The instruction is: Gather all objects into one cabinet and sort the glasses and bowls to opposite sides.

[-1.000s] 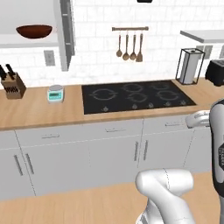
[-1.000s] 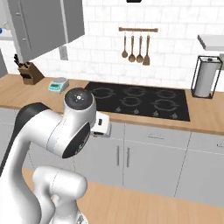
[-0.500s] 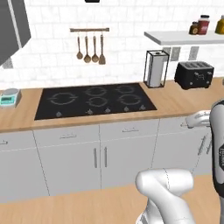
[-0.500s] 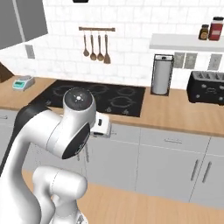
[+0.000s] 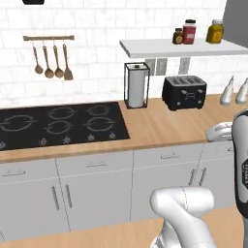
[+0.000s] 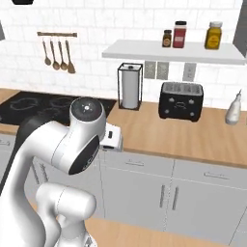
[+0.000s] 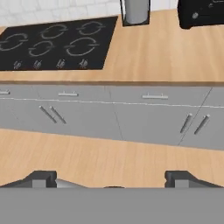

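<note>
1. Low in the hand view: fingers (image 7: 43,178) set wide apart, nothing between them, aimed down past the desk front at the wooden floor (image 7: 109,157).
2. Ahead of the fingers in that view: grey base cupboards (image 7: 131,116) with bar handles, under the front edge of the desk.
3. At the top right corner of the left base view: a flat grey panel, seemingly the edge of the cabinet (image 5: 236,19), just above the right end of the white wall shelf (image 5: 160,47). Cannot tell whether open or closed, nor what is inside.
4. On the wall shelf: a small dark jar (image 5: 178,36), a red spice jar (image 5: 189,32) just beside it, and a yellow spice jar (image 5: 215,31) further right.
5. On the wooden desk (image 5: 164,126), left to right: black hob (image 5: 58,126), upright paper towel holder (image 5: 136,85) against the tiled wall, black toaster (image 5: 184,92), two pale bottles (image 5: 227,92) near the right edge.
6. On the wall above the hob: a rail with hanging wooden utensils (image 5: 51,60).
7. In the right base view: white arm (image 6: 72,140) bent forward at the lower left, in front of the base cupboards, well apart from the cabinet and the shelf.
</note>
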You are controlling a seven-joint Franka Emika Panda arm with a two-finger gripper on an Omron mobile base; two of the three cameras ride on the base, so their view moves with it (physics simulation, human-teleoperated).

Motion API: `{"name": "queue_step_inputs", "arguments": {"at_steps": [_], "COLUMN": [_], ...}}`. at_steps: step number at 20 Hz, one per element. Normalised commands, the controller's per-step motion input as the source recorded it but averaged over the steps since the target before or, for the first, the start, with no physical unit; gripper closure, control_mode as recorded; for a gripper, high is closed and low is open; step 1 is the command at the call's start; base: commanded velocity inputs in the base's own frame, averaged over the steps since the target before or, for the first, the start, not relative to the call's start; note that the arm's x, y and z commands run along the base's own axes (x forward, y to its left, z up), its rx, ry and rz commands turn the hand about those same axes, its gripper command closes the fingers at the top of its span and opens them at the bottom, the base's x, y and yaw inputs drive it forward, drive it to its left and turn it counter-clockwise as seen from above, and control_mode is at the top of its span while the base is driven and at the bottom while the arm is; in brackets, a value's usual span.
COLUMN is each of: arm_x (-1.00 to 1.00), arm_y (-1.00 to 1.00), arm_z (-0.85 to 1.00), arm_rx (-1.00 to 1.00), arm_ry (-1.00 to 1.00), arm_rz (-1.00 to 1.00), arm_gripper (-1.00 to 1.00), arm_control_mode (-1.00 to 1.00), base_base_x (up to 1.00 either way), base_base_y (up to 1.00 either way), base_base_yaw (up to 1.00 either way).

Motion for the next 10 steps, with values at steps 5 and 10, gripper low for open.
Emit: {"name": "queue_step_inputs", "arguments": {"at_steps": [5,10], "arm_x": [0.00,0.00], "arm_y": [0.00,0.00], "arm_z": [0.00,0.00], "arm_rx": [0.00,0.00], "arm_ry": [0.00,0.00], "arm_rz": [0.00,0.00], "arm_gripper": [-1.00,-1.00], "arm_control_mode": [1.00,1.00], "base_base_x": [0.31,0.09], "base_base_y": [-1.00,-1.00], "base_base_yaw": [0.00,0.00]}}
